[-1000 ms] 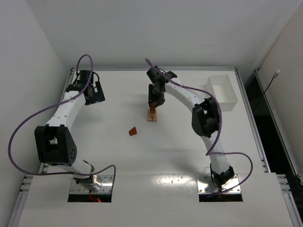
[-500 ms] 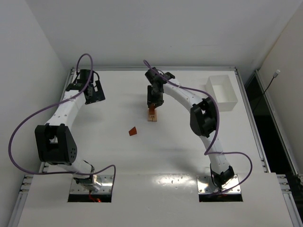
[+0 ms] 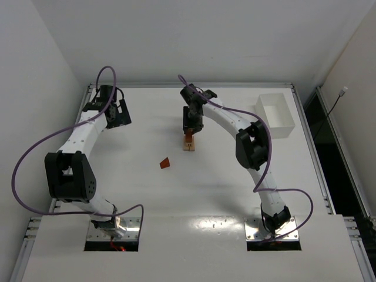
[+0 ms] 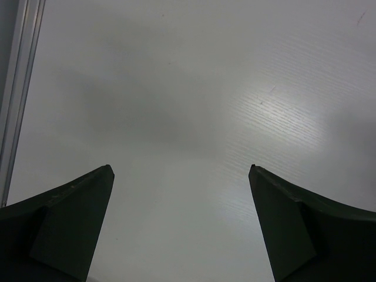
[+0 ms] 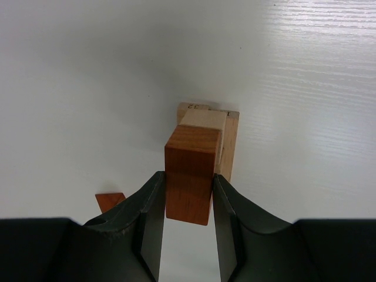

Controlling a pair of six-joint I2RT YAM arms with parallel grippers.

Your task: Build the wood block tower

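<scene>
Right gripper [image 5: 188, 183]: jaws narrow, clamping a reddish-brown block [image 5: 189, 167] at the top of the tower [image 3: 189, 144], which is standing mid-surface [image 3: 147, 200].
Left gripper [image 4: 181, 176]: hanging spread wide at far left, holding nothing.
Loose reddish-brown wedge [image 3: 165, 163]: lying near the tower, apart from it.

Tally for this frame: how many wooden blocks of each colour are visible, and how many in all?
Reddish-brown: 2, the held block in the right hand and a loose wedge.
Pale tan: 3, a cube and two base bars.
Total: 5.
</scene>
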